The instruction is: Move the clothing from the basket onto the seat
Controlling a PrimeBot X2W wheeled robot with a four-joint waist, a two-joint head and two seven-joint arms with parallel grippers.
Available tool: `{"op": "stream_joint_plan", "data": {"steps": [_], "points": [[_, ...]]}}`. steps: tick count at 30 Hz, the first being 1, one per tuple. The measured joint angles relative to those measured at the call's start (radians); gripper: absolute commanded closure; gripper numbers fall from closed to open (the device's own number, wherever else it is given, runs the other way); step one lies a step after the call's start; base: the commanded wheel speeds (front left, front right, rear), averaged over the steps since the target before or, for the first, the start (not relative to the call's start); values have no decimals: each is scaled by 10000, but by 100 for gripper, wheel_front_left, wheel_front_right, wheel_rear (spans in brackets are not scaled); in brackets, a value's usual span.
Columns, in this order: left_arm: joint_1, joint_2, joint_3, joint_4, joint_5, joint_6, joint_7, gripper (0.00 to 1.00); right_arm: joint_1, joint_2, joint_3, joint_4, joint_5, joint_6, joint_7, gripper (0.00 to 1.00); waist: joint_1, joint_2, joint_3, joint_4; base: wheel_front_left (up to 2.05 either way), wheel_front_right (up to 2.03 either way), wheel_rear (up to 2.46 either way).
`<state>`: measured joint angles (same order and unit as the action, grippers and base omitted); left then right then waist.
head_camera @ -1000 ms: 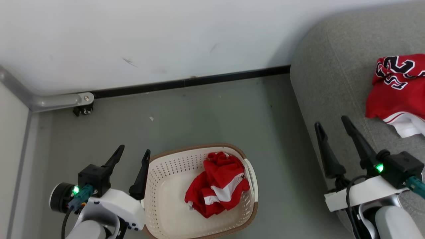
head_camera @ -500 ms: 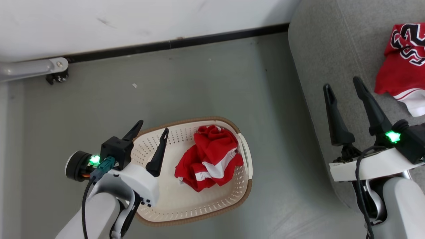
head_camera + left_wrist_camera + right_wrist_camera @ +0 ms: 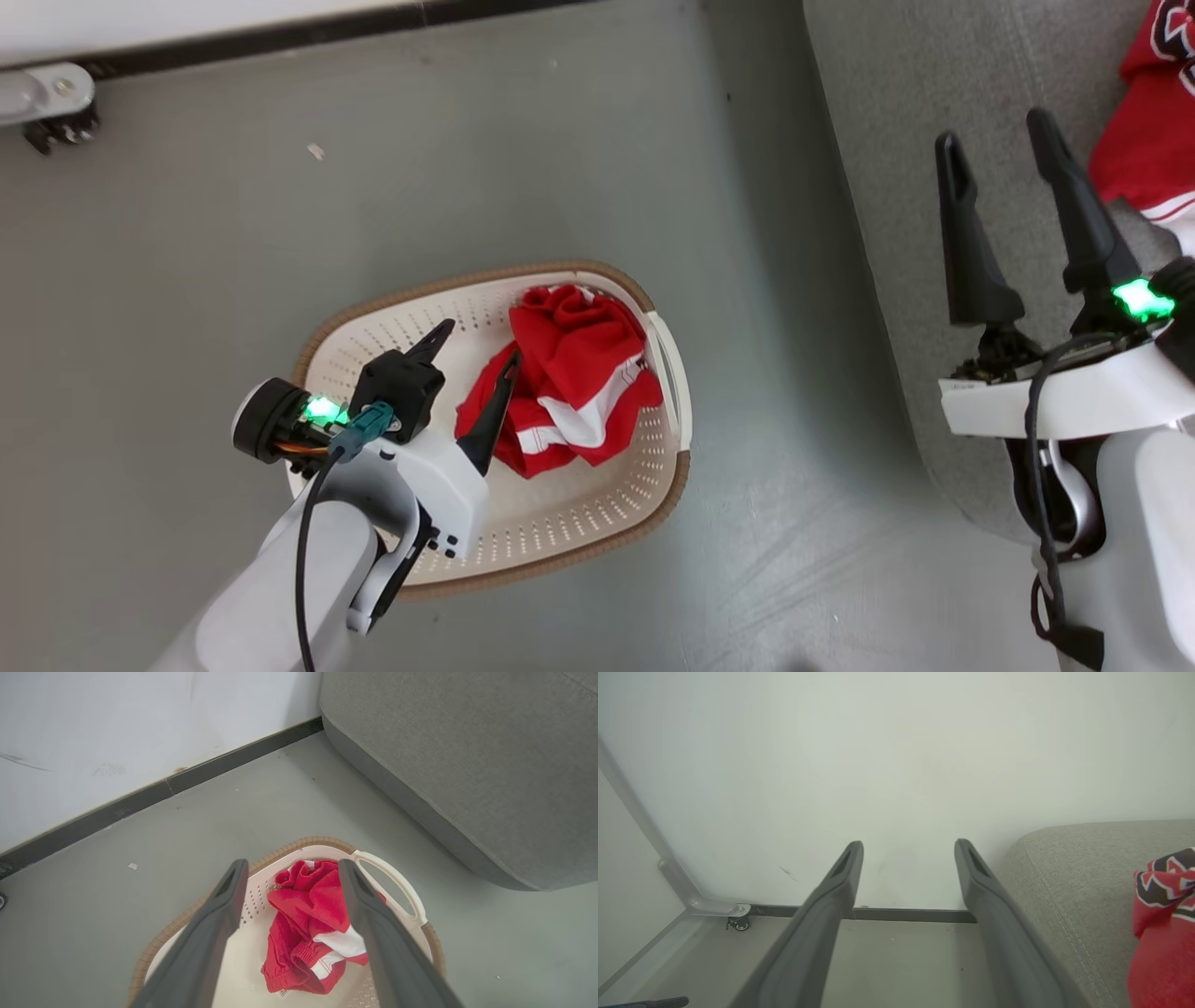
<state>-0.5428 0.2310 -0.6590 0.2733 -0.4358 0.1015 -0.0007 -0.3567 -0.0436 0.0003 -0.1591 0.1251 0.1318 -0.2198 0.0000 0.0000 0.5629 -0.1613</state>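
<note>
A crumpled red garment with white stripes point(image 3: 574, 378) lies in the cream, brown-rimmed basket point(image 3: 569, 551) on the floor. My left gripper point(image 3: 479, 343) hangs open over the basket's left half, its right finger just at the garment's left edge. In the left wrist view the garment point(image 3: 313, 914) shows between and beyond the open fingers point(image 3: 224, 910), in the basket point(image 3: 303, 841). A second red garment with black numerals point(image 3: 1144, 140) rests on the grey seat point(image 3: 896, 112). Over the seat's front edge, left of that garment, my right gripper point(image 3: 992, 129) is open and holds nothing; the wrist view shows the numerals point(image 3: 1164, 886) on the seat point(image 3: 1064, 882).
The basket stands on grey floor point(image 3: 467, 168) left of the seat. A white wall with a black baseboard point(image 3: 373, 23) runs along the far side. A metal frame foot with a caster point(image 3: 51, 112) sits at the far left corner.
The head camera has tipped downward, shifting the whole picture. My left gripper has moved right, from beside the basket to over it, up to the garment. The right gripper stays open.
</note>
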Motion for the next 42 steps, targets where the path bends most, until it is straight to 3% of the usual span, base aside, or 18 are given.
{"op": "stream_joint_plan", "data": {"steps": [20, 42], "points": [[-1164, -625, -245, 1609, 69, -435, 232, 0, -1551, -8, 251, -12, 184, 0, -192, 0, 0, 0, 1583, -576, 0, 0, 0], [-1965, -976, 150, 3043, -205, -504, 157, 0, -2703, -13, 548, 138, 462, 0, -309, 0, 0, 0, 2873, -1269, 0, 0, 0]]}}
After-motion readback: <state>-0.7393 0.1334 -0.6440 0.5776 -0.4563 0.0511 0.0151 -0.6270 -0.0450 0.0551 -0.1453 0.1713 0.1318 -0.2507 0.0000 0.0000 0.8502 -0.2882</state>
